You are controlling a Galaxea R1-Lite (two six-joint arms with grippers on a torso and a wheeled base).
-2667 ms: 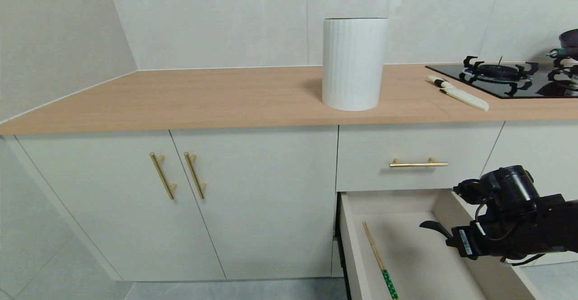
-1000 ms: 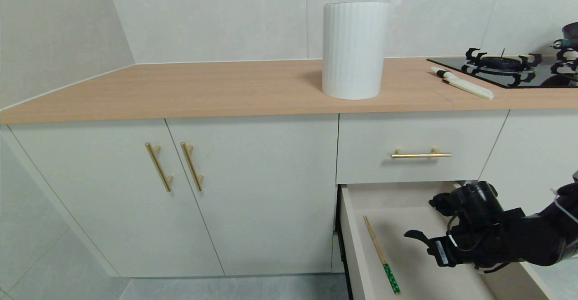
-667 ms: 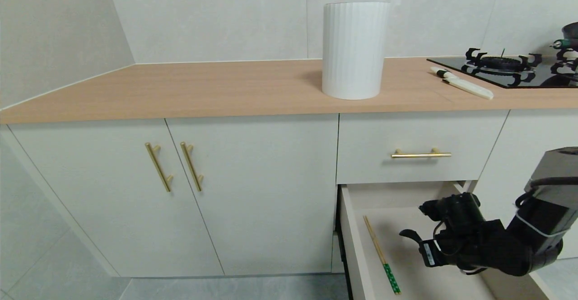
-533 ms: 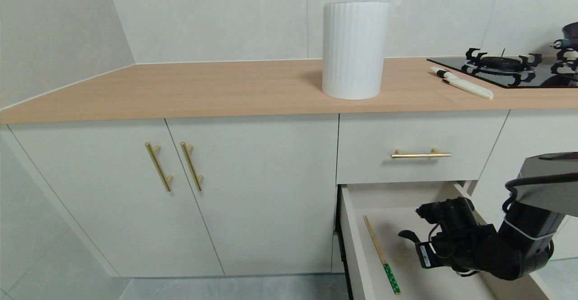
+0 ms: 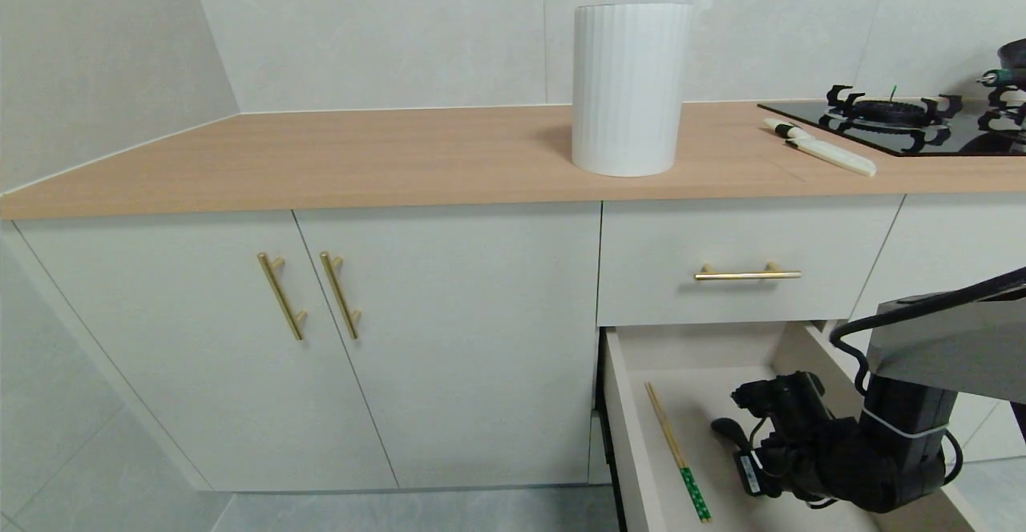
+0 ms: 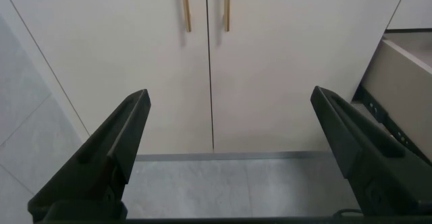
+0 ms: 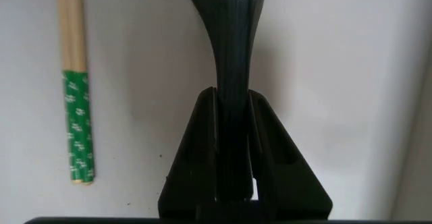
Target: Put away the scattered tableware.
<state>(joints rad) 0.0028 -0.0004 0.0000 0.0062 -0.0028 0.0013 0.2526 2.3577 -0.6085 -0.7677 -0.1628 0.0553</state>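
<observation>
Tableware: knife [image 5: 817, 155] lying on the table [image 5: 321, 159] at upper right of the head view, near the hob [image 5: 882, 127]; other pieces at the drawer.
Drawer [image 5: 689, 349]: pulled open, lower right.
White canister [image 5: 629, 87]: upright on the table, upper middle.
Right gripper [image 7: 233, 109]: inside the drawer, fingers pinching a black spoon [image 7: 223, 21] by its handle.
Left gripper [image 6: 231, 99]: fingers spread wide, facing the cabinet doors [image 6: 270, 62].
Chopsticks [image 5: 675, 452]: flat on the drawer floor, beside the spoon, not touching it.
</observation>
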